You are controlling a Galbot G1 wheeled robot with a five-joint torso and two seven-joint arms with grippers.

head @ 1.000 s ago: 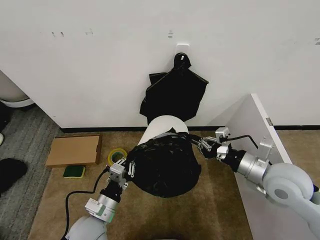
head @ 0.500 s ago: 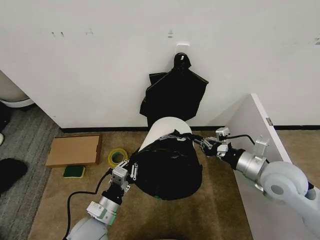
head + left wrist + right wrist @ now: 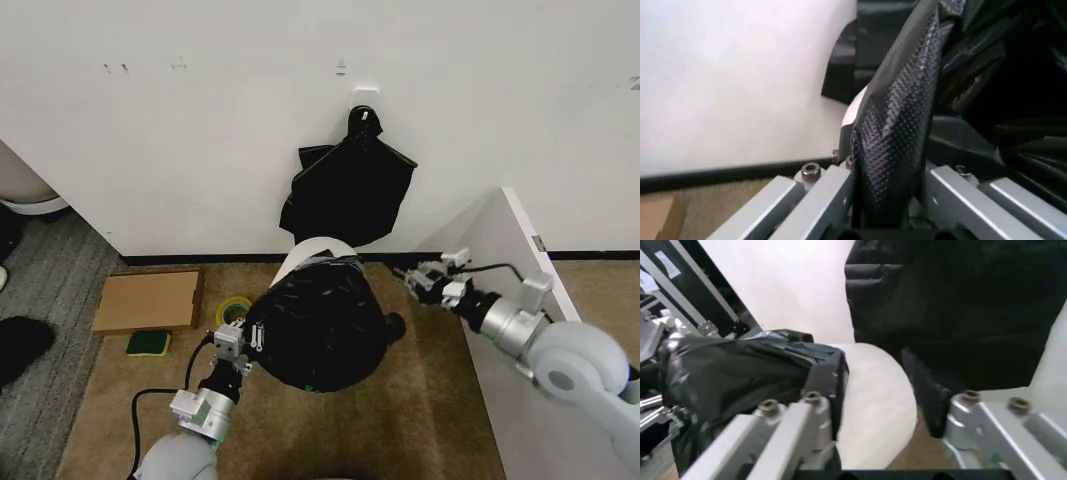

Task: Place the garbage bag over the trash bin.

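The trash bin (image 3: pixel 308 254), a cream-white bucket, lies tilted on the brown floor with its base toward the wall. The glossy black garbage bag (image 3: pixel 320 325) covers its mouth end and most of its body. My left gripper (image 3: pixel 236 343) sits at the bag's left edge, shut on a fold of the black film (image 3: pixel 897 125). My right gripper (image 3: pixel 428 280) hovers to the right of the bag, apart from it, open with nothing between its fingers. The right wrist view looks past those fingers at the bin's white side (image 3: pixel 870 405).
A larger black bundle (image 3: pixel 350 190) hangs on the wall behind the bin. A cardboard piece (image 3: pixel 148 300), a green sponge (image 3: pixel 148 343) and a yellow tape roll (image 3: pixel 234 310) lie to the left. A white panel (image 3: pixel 505 265) stands close on the right.
My right gripper has let go of the bag's edge and drawn back to the right. The bin with the bag has settled slightly left and away; the left gripper kept its hold.
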